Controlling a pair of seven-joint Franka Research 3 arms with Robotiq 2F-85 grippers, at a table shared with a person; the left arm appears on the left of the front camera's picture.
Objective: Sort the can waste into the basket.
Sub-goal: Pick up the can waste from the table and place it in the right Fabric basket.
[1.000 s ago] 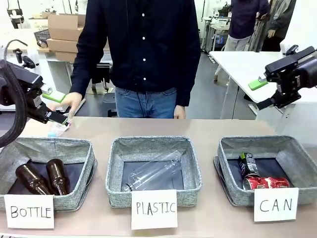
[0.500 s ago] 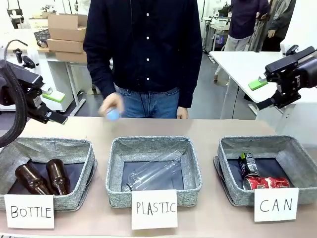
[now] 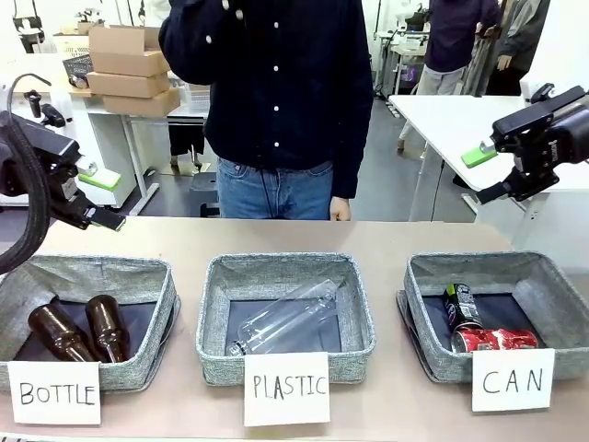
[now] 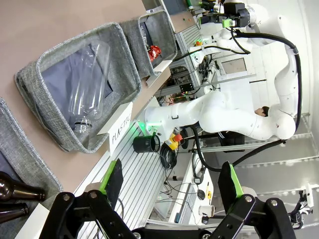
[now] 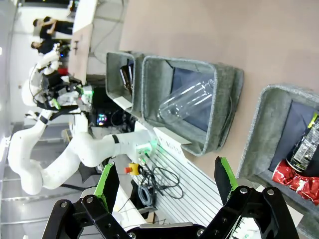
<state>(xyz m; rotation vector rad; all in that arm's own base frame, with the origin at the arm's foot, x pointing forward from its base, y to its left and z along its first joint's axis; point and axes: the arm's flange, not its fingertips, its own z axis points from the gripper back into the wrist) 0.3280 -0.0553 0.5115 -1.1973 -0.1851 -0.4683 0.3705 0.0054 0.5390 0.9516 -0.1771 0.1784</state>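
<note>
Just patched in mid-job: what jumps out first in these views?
Three grey baskets in a row across the table, carded BOTTLE, PLASTIC and CAN. The CAN basket on the right already holds the red can and the black can; the middle one holds a clear plastic bottle, the left one two brown bottles. Both tools hang open and empty, the left tool and right tool, above the table's ends.

Robotics lab: white worktables, stacked cardboard boxes.
</note>
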